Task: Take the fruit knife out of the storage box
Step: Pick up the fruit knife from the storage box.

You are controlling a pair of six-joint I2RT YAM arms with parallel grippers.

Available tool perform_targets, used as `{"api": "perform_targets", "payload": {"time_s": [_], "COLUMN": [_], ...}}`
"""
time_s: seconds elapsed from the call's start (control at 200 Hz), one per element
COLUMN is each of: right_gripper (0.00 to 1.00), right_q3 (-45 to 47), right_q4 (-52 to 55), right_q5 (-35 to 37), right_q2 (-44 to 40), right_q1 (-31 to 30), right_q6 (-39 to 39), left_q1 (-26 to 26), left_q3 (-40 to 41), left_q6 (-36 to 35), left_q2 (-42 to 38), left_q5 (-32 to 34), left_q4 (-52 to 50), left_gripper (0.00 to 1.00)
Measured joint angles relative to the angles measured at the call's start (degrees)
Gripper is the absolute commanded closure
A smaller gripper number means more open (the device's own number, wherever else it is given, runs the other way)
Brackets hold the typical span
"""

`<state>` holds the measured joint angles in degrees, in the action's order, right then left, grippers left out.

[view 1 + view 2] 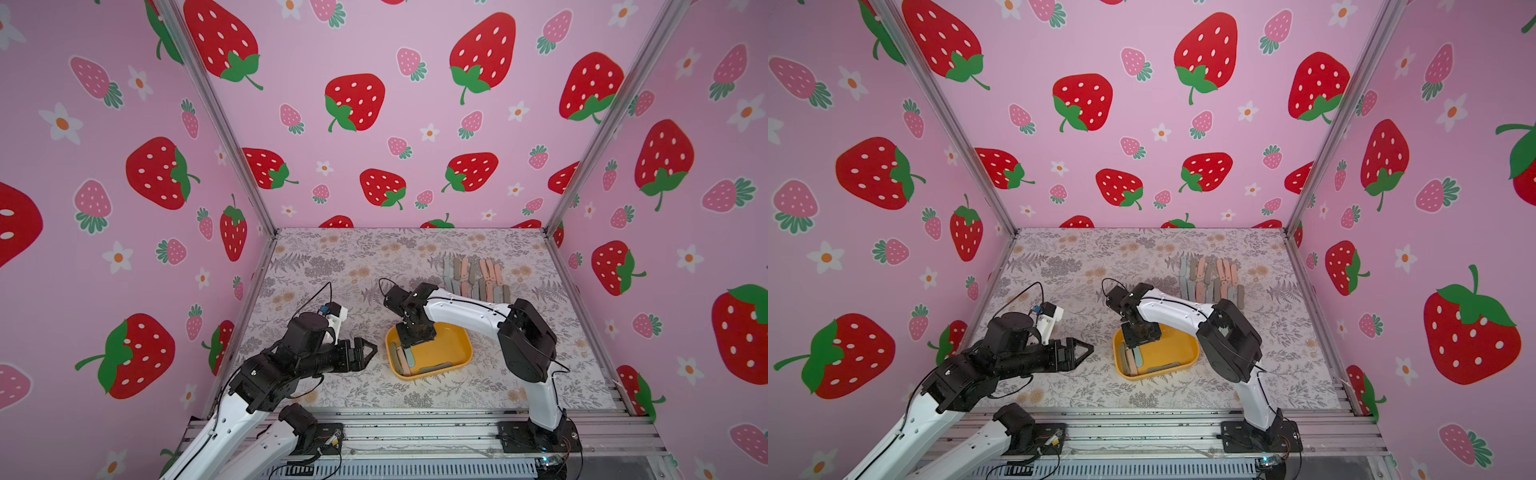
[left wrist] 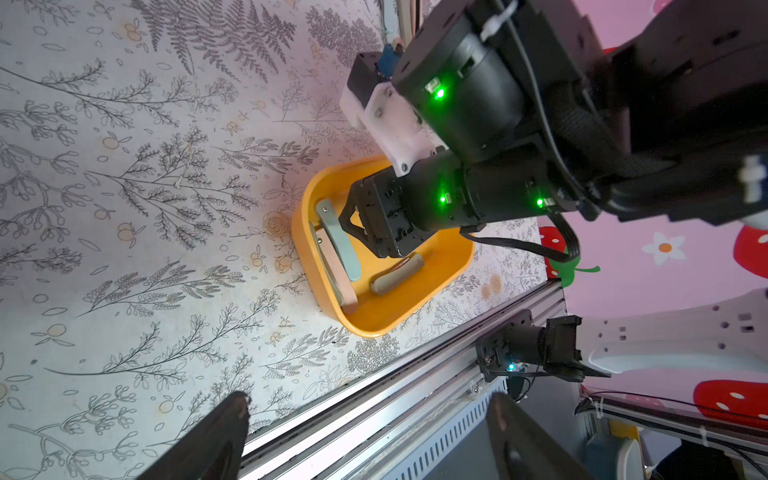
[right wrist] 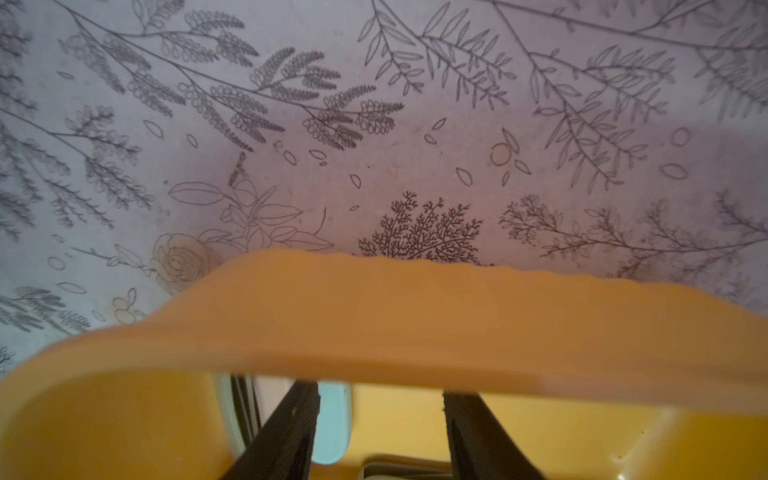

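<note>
1. While the right gripper [image 2: 348, 219] is reaching down into the storage box [image 1: 453, 345], its jaws are standing apart and clasping nothing, with the pale blue fruit knife [image 2: 338, 241] lying between them.
2. That knife is lying flat by the box's 9 o'clock wall, beside a pink knife [image 2: 343, 286]. A grey knife [image 2: 397, 274] is sitting at 6 o'clock.
3. It is looking folded, light, stiff and smooth-sided, so I'd be pinching across its narrow middle.
4. The left gripper [image 1: 368, 350] is hovering at the box's 9 o'clock, spread wide and empty.
</note>
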<state>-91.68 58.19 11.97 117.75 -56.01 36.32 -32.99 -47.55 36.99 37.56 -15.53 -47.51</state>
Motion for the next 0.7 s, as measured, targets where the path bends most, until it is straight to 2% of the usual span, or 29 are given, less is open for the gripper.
{"api": "perform_targets", "payload": {"time_s": [0.275,0.415,0.58,0.7], "right_gripper": [0.49,0.53,0.72,0.78], "right_q3": [4.2,5.4,6.9,7.2], "right_q4": [-3.1,-3.7,-4.0,-3.9], "right_q5": [-2.1,-2.5,-2.3,-2.0], "right_q2": [0.6,0.3,-0.5,-0.8], "right_q1": [-0.7,-0.9,-0.9,-0.9], "right_q6": [-0.5,-0.6,-0.6,-0.5], "left_q1": [0.0,0.0,0.0,0.0], "left_q3": [0.5,2.0,3.0,3.0], "left_q6": [0.6,0.8,0.8,0.8], "left_q2": [1.6,2.7,4.8,6.5], "left_q5": [0.1,0.1,-0.1,-0.3], "left_q4": [-0.2,1.0,2.9,4.5], "left_gripper": [0.1,0.1,0.1,0.1]}}
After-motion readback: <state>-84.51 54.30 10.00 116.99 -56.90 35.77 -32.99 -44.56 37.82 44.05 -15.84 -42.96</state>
